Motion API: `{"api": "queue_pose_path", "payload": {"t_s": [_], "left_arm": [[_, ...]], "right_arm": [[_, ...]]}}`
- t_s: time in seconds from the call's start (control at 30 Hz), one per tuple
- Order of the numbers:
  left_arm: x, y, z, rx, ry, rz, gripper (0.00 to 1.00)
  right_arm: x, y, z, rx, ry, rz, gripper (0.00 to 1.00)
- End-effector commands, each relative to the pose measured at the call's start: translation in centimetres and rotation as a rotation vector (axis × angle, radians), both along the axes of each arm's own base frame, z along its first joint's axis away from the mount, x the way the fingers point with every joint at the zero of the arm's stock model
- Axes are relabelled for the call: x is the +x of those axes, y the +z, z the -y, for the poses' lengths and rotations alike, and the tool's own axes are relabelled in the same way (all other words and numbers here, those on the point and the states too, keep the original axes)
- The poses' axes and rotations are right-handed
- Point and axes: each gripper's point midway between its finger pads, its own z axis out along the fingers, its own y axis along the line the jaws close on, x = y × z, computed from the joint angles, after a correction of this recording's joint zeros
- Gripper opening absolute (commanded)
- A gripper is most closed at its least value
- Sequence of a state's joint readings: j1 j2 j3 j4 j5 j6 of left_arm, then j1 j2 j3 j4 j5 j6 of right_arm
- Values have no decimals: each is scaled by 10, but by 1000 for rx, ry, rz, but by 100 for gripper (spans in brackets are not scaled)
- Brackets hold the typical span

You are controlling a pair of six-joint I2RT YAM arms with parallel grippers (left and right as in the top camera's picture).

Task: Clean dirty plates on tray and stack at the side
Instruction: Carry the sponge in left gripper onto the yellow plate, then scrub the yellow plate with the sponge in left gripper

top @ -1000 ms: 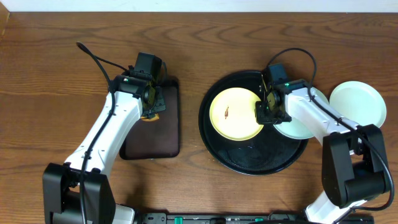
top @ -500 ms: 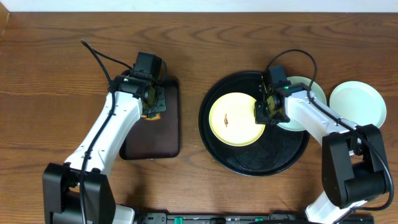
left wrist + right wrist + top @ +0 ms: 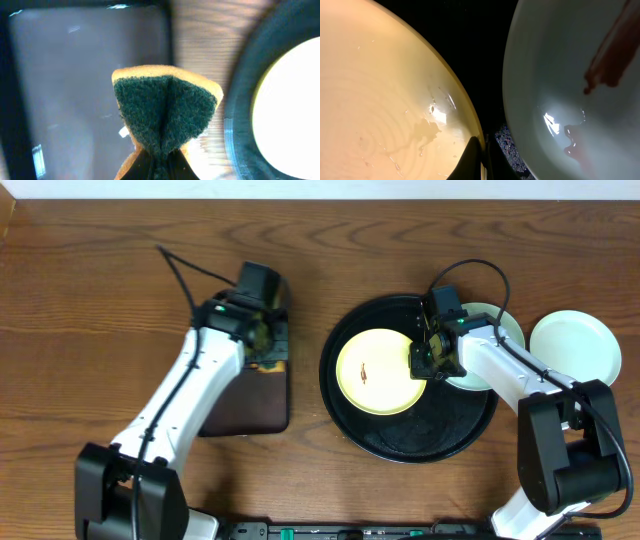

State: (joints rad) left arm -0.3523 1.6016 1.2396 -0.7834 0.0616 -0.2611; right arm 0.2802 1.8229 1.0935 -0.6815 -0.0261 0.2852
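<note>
The tray (image 3: 410, 435) is glossy black. The yellow plate (image 3: 390, 385) bears a reddish-brown smear (image 3: 365, 373); the mint plate (image 3: 505, 329) and outer plate (image 3: 575, 348) are mint-white. The sponge (image 3: 165, 112) is orange, faced dark green; the bench (image 3: 100, 300) is brown-grained.

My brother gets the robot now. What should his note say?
Left pincer: shut on the sponge, over the right edge of the rectangular tray.
Right pincer: shut on the right rim of the yellow plate.
The yellow plate lies on the round black tray with a smear on it.
One mint plate, red smear inside, overlaps the tray's right rim.
The other mint plate sits on the table beside the tray, no smear visible.
Done: apparently one plate set aside.
Left: wipe the two smeared plates and stack them there.
</note>
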Motion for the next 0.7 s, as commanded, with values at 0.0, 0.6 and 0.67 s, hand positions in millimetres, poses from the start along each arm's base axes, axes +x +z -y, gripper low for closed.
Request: {"api": "queue_pose_path", "payload": {"t_s": [0.0,0.6,0.67], "left_arm": [[2,11,43,-71,-51,50,7],[3,-85,153,-97,-182,28,7],[0,-97,152,-74,-184,9,8]], "right_arm": [[-9,-7,4,-30,4,-26,1],[-11,-7,4,-31,4,-31,1],[-11,-7,4,-31,4,-32,1]]}}
